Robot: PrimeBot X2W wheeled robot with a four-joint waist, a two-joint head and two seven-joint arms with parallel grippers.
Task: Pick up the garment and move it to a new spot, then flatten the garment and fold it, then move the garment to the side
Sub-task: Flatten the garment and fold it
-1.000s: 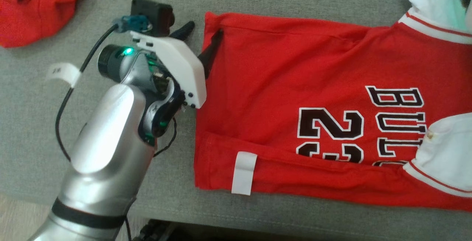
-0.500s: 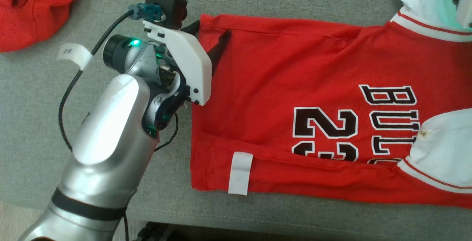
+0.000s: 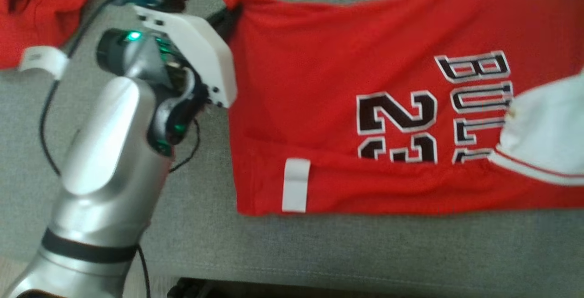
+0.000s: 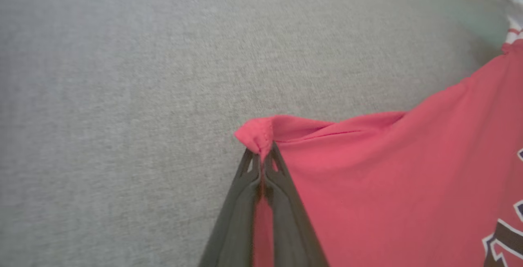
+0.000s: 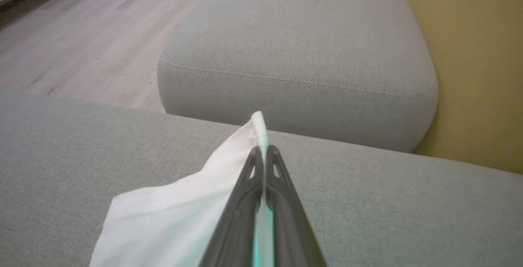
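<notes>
Pinching the red jersey (image 3: pixel 319 83): left claw (image 4: pixel 261 158) its corner, right claw (image 5: pixel 263 152) its white sleeve (image 5: pixel 175 222).

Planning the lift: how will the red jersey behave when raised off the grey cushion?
Probably floppy: the red jersey bunches into a small nub where the left pincer is shut on its corner. It will likely sag between grips, since the right pincer clamps only white fabric at an edge. Seems light; thin folds lie flat on the cushion.
</notes>
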